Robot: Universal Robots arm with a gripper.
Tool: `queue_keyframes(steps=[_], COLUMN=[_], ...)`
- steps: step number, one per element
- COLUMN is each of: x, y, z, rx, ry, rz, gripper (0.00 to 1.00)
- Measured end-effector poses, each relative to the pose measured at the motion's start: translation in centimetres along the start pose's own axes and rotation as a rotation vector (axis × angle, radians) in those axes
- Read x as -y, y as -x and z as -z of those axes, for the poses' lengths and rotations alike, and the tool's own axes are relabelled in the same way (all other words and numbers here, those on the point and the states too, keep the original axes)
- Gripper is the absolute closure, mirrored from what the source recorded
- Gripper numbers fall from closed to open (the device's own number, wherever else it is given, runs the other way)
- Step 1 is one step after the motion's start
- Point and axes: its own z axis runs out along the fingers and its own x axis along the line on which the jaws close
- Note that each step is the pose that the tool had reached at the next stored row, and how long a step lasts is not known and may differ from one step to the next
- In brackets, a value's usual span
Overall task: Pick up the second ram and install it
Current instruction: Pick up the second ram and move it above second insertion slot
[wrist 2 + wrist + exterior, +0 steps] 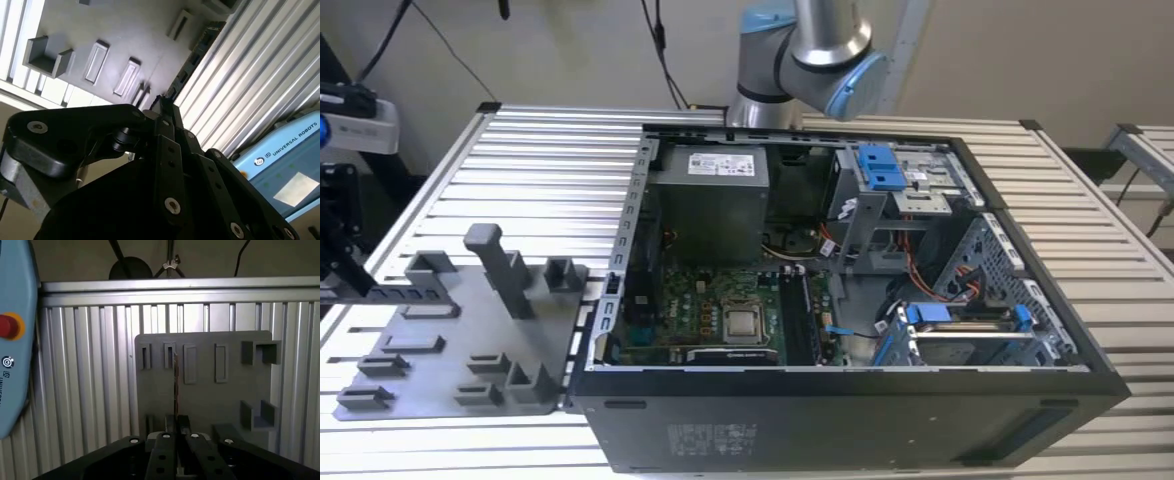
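End effector [175,434] clenched on thin bluish-green memory stick [175,385], edge-on in first wrist view. Stick held over grey slotted holder plate [454,330]. Plate lies on ribbed aluminium bench [547,170], exterior view's lower left, beside open black computer case [854,420].

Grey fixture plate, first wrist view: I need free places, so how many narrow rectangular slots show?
4 slots side by side in one row; more may hide behind the gripper holding the second ram.
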Motion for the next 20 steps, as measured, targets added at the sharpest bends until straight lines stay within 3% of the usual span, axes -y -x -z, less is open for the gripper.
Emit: queue_keyframes(steps=[20], x=[0.13], y=[-0.02], z=[3.32], rx=[0.0], ry=[0.0], rz=[0.0], gripper=[0.86])
